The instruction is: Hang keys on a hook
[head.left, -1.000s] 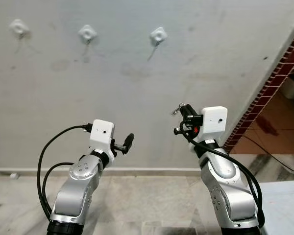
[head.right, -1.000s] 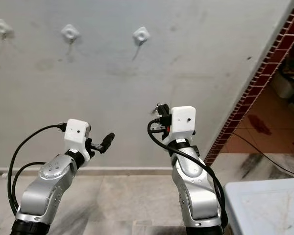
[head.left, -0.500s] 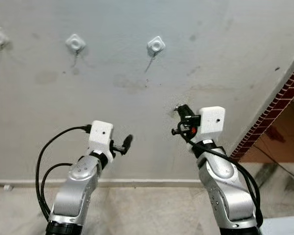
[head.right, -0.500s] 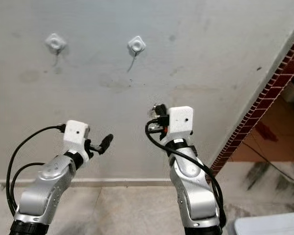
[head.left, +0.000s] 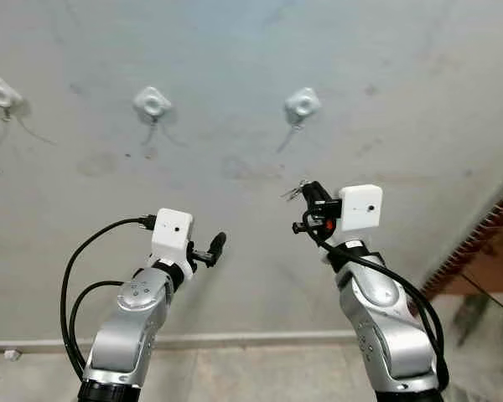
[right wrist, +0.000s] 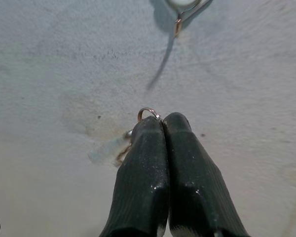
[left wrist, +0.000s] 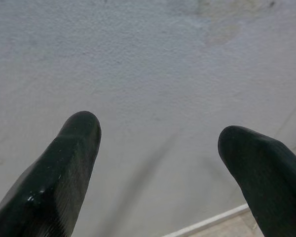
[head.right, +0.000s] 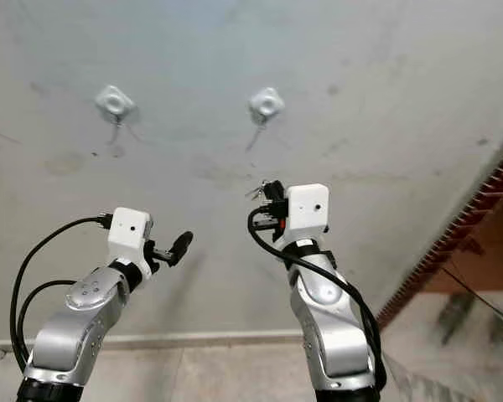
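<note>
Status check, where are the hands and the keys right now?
Right hand shut on keys, raised below the rightmost hook. Left hand open, empty, facing bare wall. Keys not yet hung. Path to hook looks clear.

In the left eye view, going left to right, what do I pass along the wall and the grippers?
Left hook → middle hook → left gripper → keys, just left of the right hook → right gripper.
</note>
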Tool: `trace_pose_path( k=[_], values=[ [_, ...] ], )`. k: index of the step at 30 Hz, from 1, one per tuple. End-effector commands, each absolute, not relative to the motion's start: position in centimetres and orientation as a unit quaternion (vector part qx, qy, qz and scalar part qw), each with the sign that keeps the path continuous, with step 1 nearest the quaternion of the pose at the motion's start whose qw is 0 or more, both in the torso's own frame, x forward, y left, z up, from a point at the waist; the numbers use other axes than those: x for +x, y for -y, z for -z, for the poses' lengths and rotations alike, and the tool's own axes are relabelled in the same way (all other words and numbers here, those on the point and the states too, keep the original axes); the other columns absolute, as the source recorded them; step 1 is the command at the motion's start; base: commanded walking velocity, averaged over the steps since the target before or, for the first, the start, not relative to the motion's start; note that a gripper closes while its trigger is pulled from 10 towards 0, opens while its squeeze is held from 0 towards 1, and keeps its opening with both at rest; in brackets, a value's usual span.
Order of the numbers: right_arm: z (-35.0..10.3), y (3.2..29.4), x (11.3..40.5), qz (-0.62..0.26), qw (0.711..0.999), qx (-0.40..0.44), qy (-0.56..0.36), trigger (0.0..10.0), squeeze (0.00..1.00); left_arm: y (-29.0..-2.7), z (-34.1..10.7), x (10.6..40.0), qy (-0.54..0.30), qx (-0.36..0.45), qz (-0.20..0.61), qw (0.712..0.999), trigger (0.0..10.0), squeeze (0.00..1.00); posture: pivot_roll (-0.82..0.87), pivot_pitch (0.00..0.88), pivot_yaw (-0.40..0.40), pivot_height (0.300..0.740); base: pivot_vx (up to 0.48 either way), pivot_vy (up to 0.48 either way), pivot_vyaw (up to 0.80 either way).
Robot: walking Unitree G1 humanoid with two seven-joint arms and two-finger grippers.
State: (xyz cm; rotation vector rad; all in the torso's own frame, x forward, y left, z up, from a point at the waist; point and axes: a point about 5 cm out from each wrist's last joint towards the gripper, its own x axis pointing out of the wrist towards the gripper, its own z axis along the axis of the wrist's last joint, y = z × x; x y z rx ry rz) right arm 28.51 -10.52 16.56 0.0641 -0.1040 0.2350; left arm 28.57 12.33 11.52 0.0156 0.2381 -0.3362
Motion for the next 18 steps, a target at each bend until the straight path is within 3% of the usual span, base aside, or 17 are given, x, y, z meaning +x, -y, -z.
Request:
trace_pose_path(
  k=[1,12,18],
  values=[
    [-16.6,11.4,28.5,-0.104,0.993,0.027,0.053,10.0,0.0,-11.3,-11.8,28.6,-0.111,0.01,0.185,0.976,10.0,0.0,0.1,0.009,-0.041,0.74,0.0,0.0,0.0],
    [-17.4,12.0,28.8,-0.079,0.993,0.027,0.081,10.0,0.0,-11.4,-11.6,28.9,-0.109,0.012,0.179,0.978,10.0,0.0,0.1,0.01,-0.046,0.74,0.0,0.0,0.0],
    [-18.8,12.4,29.4,-0.062,0.991,0.015,0.118,10.0,0.0,-13.2,-11.2,29.7,-0.112,0.026,0.148,0.982,10.0,0.0,0.1,0.013,-0.048,0.74,0.0,0.0,0.0]
  ],
)
